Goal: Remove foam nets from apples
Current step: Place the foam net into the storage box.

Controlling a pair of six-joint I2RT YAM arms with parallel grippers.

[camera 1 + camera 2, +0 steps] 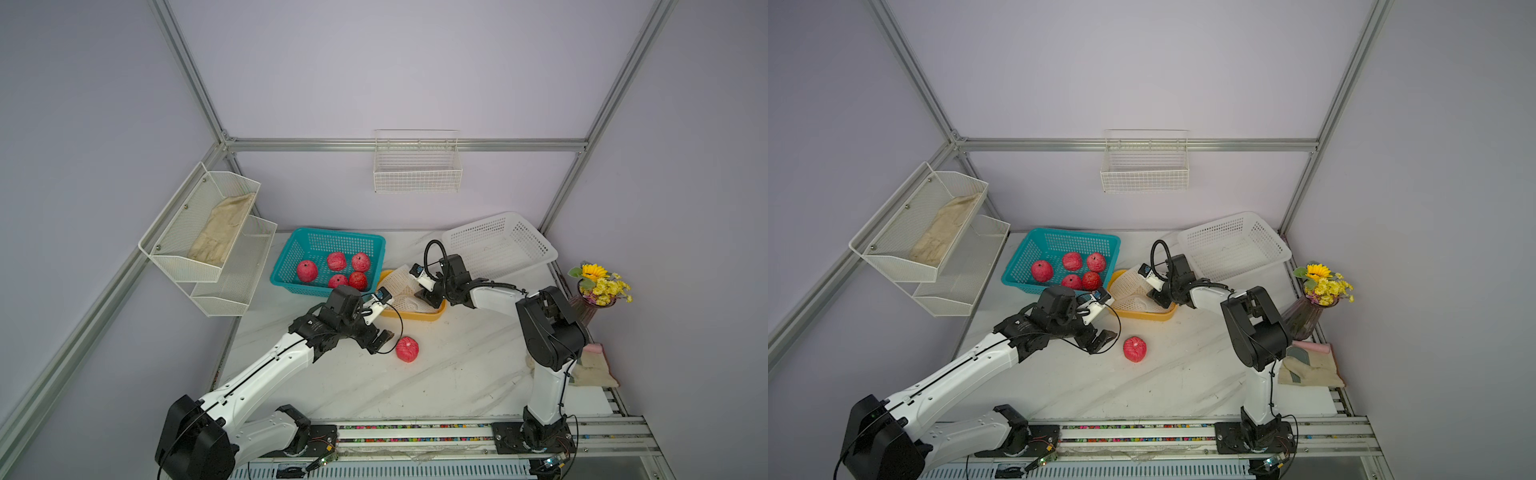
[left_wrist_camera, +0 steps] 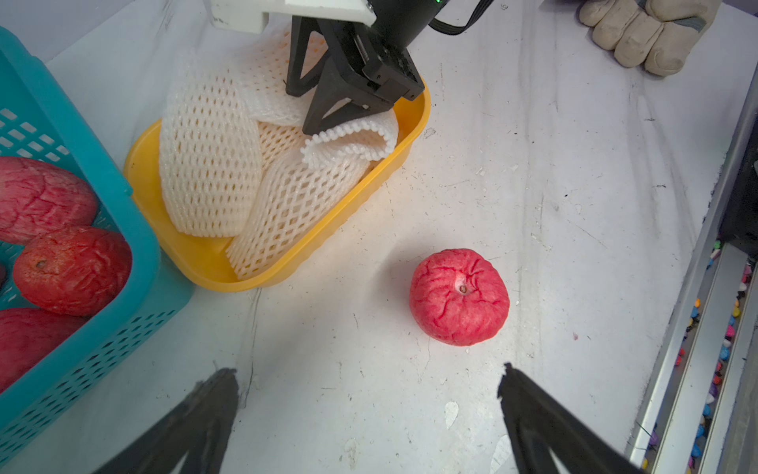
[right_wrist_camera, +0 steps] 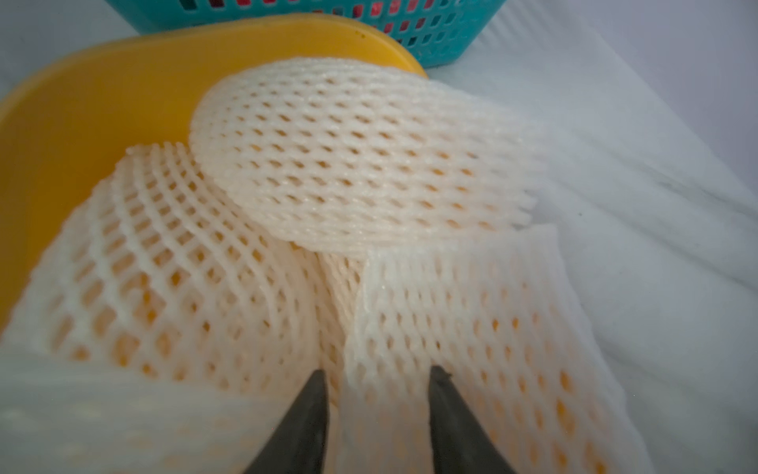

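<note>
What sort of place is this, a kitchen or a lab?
Probably a robot test cell, not a kitchen: a bare aluminium frame, two robot arms mounted on a rail, and staged props like the apples in a teal basket.

The white marble-patterned tabletop (image 1: pixel 457 374) carries a teal basket (image 1: pixel 291 257) at centre left, a yellow tray (image 1: pixel 415 316) just beside it, and a white lattice basket (image 1: pixel 498 245) right of centre. One bare apple (image 1: pixel 407 349) lies mid-frame. A flower vase (image 1: pixel 582 309) and a cloth (image 1: pixel 594 370) sit at the right edge.

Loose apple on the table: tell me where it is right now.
In a top view the loose apple lies alone on the table, just beyond the open left gripper, on the robot's side of the yellow tray.
</note>
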